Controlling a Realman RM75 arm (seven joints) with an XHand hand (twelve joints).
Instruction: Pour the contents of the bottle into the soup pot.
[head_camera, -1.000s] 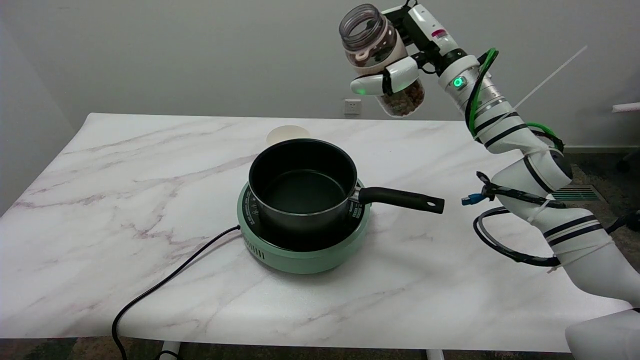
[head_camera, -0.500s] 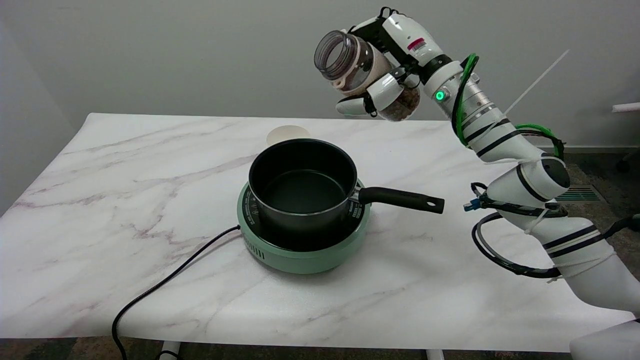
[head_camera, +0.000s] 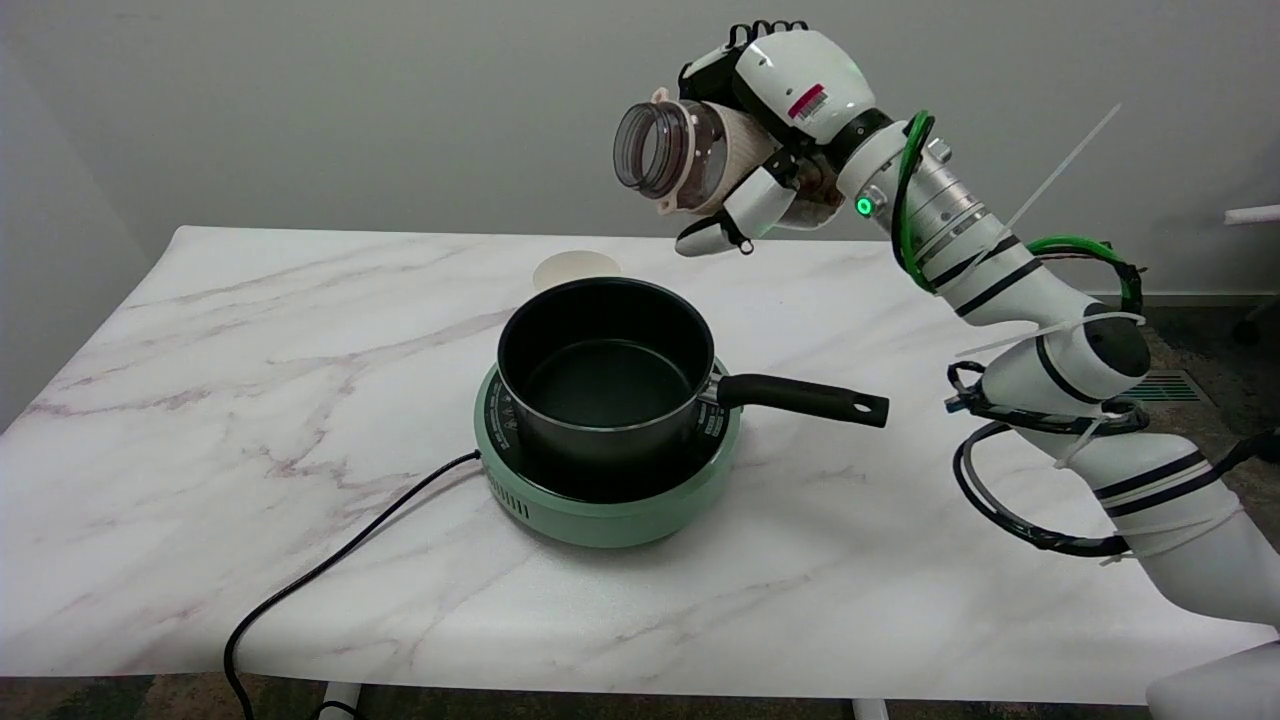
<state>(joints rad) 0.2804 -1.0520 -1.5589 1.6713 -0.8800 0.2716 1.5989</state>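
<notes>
One relation governs the coming move: the bottle (head_camera: 700, 160), gripped by the right robot hand (head_camera: 775, 130), hangs in the air above the far part of the surface (head_camera: 250, 350), and the soup pot (head_camera: 600, 370) lies from it at about 7 o'clock in the picture, lower and nearer the camera. The bottle's long axis runs close to level, its base toward 3 o'clock inside the hand and its open, uncapped mouth toward 9 o'clock, tipped slightly up. The mouth looks to sit above the pot's far right rim or a little beyond it, though height and depth are hard to separate from this view. Brown contents sit toward the base end, and none shows at the mouth or in the pot, whose dark inside looks bare. By my judgement, a pour from here could drop the contents past the far rim, so the mouth wants carrying toward 7 o'clock over the pot's middle as the tilt deepens.

The pot stands on a green hotplate (head_camera: 610, 510), its black handle (head_camera: 800, 398) pointing to 3 o'clock, under the right arm's line. Only this arm is in view.

A red label on the back of the hand and pale printing on the hotplate's dark top ring are both too small to read. A pale round disc (head_camera: 575, 270) lies at 12 o'clock, just behind the pot.
</notes>
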